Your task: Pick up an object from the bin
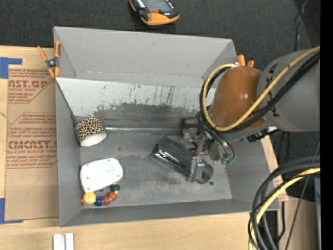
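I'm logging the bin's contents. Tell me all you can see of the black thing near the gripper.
The black thing is a flat, oblong piece, glossy like plastic, with pale glints. It lies on the bin floor, right of centre, set slantwise. The gripper stands at its lower right end; whether they touch cannot be told. No other loose thing touches it.

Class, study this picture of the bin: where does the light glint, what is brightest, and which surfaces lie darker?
In the camera view, pale glints streak the dark glossy packet beside the gripper; the orange cover carries a soft sheen; the white oval thing is the brightest in the bin; the bin's floor looks darker than its evenly lit back wall.
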